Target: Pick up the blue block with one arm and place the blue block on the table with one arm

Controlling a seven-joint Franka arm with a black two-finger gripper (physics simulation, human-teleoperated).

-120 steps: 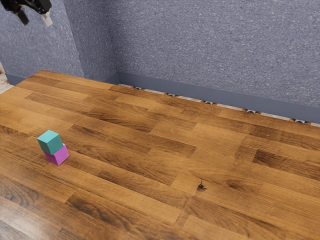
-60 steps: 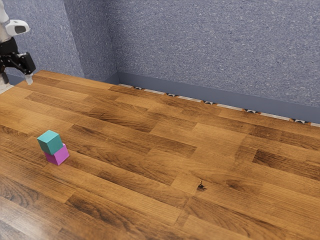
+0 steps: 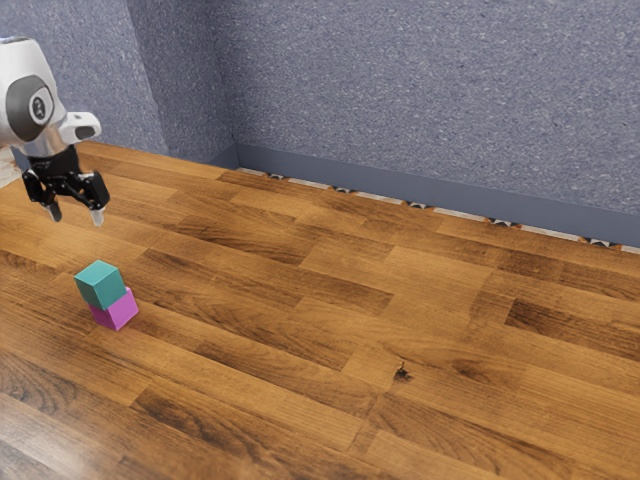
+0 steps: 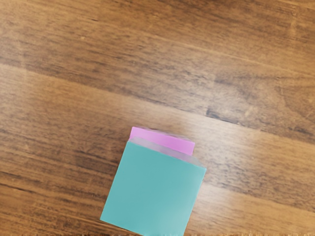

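My gripper hangs above the stacked blocks in the exterior view, its two fingers spread apart with nothing between them. Beneath it, the teal-blue block rests on top of a pink-purple block, slightly offset from it. In the wrist view the blue block shows its flat top face, and a strip of the pink block sticks out past one edge. Most of the pink block is hidden under the blue one.
The wooden table stretches toward the exterior view's right, with a small dark knot mark in its surface. A blue-grey wall stands behind the table's far edge.
From the exterior view's upper left, my gripper has come down, lately also shifting a little toward that view's right, closer to the blocks. Both blocks have stayed where they were.
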